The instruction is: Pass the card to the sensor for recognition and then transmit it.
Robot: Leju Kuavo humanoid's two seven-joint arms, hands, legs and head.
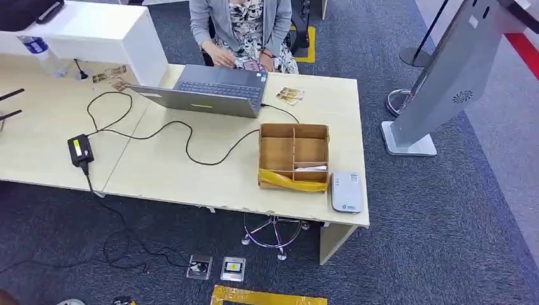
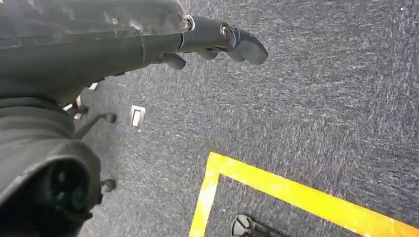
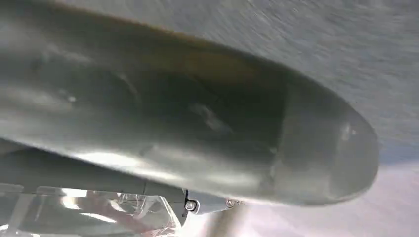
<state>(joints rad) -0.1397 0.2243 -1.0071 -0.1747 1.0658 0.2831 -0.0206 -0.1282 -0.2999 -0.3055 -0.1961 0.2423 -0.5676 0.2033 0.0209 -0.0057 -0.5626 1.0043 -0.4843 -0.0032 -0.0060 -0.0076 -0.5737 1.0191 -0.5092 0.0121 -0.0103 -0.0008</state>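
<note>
Head view – table: a pale wooden table (image 1: pixel 191 171) carries an open laptop (image 1: pixel 210 92), a black power brick (image 1: pixel 80 150) with its cable, and a person (image 1: pixel 245 32) seated at 12 o'clock.
Head view – card: you will find a pale flat card (image 1: pixel 311 168) lying in the front right compartment of the cardboard tray (image 1: pixel 293 157), at 3 o'clock from table centre. A yellow strip (image 1: pixel 292 182) lies along the tray's front wall.
Head view – sensor: the grey-white sensor box (image 1: pixel 346 191) sits just beside the tray at its 4 o'clock, near the table's front right corner.
Head view – stage: the card lies in the tray and apart from the sensor; this fits a card waiting to be read or one set back after reading.
Left wrist view – left hand: the left hand (image 2: pixel 217 42) hangs over dark carpet (image 2: pixel 321 98) crossed by yellow floor tape (image 2: pixel 296 192). Its fingers (image 2: pixel 247 47) hold nothing and look loosely extended.
Right wrist view – right hand: the right hand (image 3: pixel 197 123) shows as a blurred grey cover close to the lens. You cannot tell how its fingers lie.
Handling – card: judge it light, thin, stiff and smooth, so prone to slip. Pinch it by one free edge between thumb and finger, clear of the tray walls, and keep it flat over the sensor.
</note>
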